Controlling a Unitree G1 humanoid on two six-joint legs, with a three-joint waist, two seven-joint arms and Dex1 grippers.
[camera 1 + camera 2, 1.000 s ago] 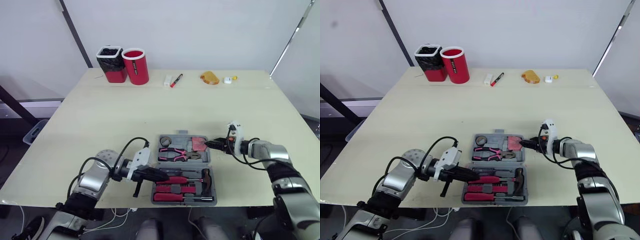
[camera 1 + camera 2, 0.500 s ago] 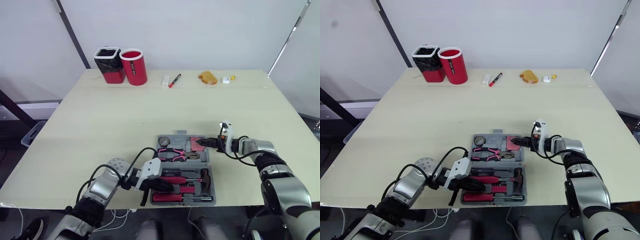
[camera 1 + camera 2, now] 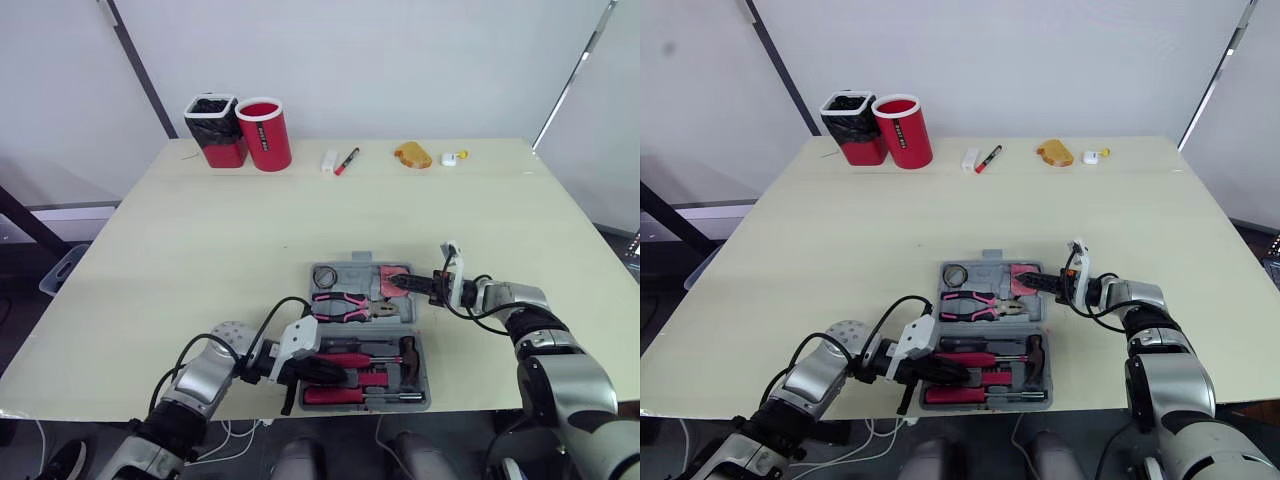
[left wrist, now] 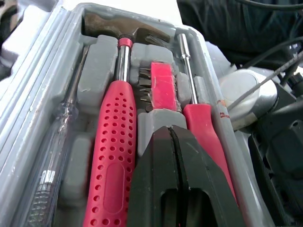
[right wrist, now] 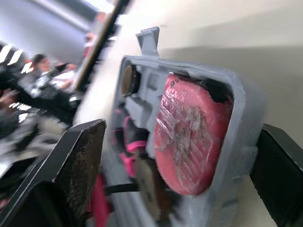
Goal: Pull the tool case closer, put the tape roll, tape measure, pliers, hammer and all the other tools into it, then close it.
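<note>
Table (image 3: 200, 250): pale wood top, seen from the robot's head.
Tool case (image 3: 338, 268): grey, lid open and lying flat, near the table's front edge, slightly right of centre. Both halves face up.
Left gripper (image 4: 171, 135): fingers pressed together, holding nothing. It reaches in from the case's left side, low over the front half, tip above the moulded tray between two red handles.
Right gripper (image 3: 415, 285): fingers spread wide, grasping nothing, at the far right corner of the case. That corner sits between them; contact with the wall cannot be told.
Bin (image 3: 215, 130) and cup (image 3: 265, 133): black-and-red bin touching a red cup, far left of the table.
Hammer (image 4: 123, 26): in the front half, head toward the right end.
Screwdriver (image 4: 113, 179): clear handle, seated in its slot beside the hammer's perforated red one.
Pliers (image 3: 345, 305): pink handles, in the far half, lying crosswise.
Tape measure (image 5: 189, 142): red, film-wrapped, in the far right compartment.
Tape roll (image 3: 323, 275): in the far left compartment.
Marker (image 3: 347, 161), white block (image 3: 329, 160), orange lump (image 3: 412, 155): far edge, well apart from the case.
</note>
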